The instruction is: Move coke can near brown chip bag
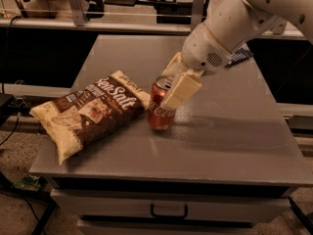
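The red coke can [159, 113] stands on the grey table [215, 141], slightly tilted, right beside the near right corner of the brown chip bag [90, 110]. The bag lies flat on the left part of the table, cream and dark brown with white "Sea Salt" lettering. My gripper [172, 86] comes in from the upper right and is opening around the can's upper part; one cream finger [182, 90] covers the can's right side.
A flat dark blue packet [239, 57] lies at the far right of the table, partly hidden behind my arm. The table has a drawer with a handle [168, 212] at the front. Metal frames and cables stand behind and to the left.
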You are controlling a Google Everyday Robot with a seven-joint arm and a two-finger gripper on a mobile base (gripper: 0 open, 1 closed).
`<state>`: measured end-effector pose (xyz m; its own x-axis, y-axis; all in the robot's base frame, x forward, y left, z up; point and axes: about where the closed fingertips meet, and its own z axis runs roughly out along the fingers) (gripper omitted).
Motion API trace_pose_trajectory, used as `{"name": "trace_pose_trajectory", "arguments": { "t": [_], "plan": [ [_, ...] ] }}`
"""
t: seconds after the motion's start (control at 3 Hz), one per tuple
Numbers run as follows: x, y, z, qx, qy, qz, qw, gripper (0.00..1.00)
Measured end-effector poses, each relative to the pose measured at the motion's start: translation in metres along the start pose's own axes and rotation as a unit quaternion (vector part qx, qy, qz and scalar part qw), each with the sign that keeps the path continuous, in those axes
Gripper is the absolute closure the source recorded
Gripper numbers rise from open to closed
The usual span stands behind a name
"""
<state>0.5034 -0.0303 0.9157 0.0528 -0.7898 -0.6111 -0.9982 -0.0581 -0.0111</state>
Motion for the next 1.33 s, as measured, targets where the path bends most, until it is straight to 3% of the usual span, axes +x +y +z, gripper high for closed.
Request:
{"name": "trace_pose_trajectory", "arguments": {
  "t": [0.67, 1.0, 1.33],
  "plan": [
    [-0.0048, -0.0090, 0.0178, -0.001, 0.001, -0.013, 0.9999, 0.19],
    [-0.0058, -0.0087, 0.0191, -0.002, 0.002, -0.014, 0.9999, 0.00],
    [-0.0058, -0.0087, 0.0192, -0.002, 0.002, -0.014, 0.9999, 0.00]
  ]
}}
